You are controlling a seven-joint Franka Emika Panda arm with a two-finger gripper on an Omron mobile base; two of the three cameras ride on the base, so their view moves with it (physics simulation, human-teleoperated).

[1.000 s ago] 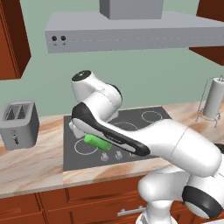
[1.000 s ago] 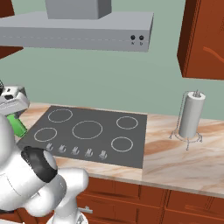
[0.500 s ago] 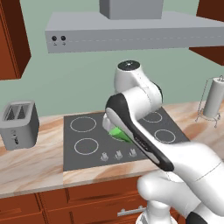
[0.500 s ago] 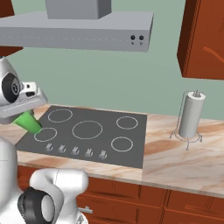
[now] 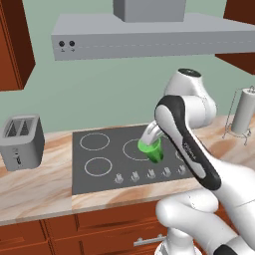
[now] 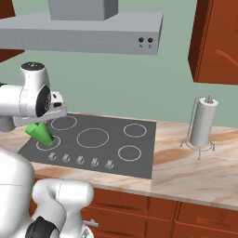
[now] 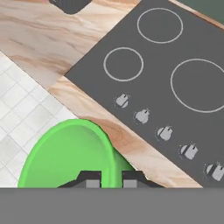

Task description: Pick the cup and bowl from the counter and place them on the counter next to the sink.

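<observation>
- Carrying the cup (image 5: 151, 150), the gripper (image 7: 111, 178) was clenched on it; in the hand view you saw 2 dark finger tips straddling the green rim.
- You held the cup in the air above the stovetop (image 6: 93, 139), tilted, with its rim facing partly sideways in the left base view rather than straight up.
- The cup's long axis ran along the gripper's line of sight: the open mouth (image 7: 65, 153) faced the hand camera, and the base pointed away from it.
- The stovetop knobs (image 7: 142, 116) and the counter (image 7: 48, 39) front edge lay below the cup, well apart from it.
- Neither sink nor bowl could be located from your 3 views, so the direction to the placement spot could not be told.
- The paper towel holder (image 6: 202, 123) stood on the counter right of the stovetop.
- Judgement: the carry was under way, the placement not yet done.
</observation>
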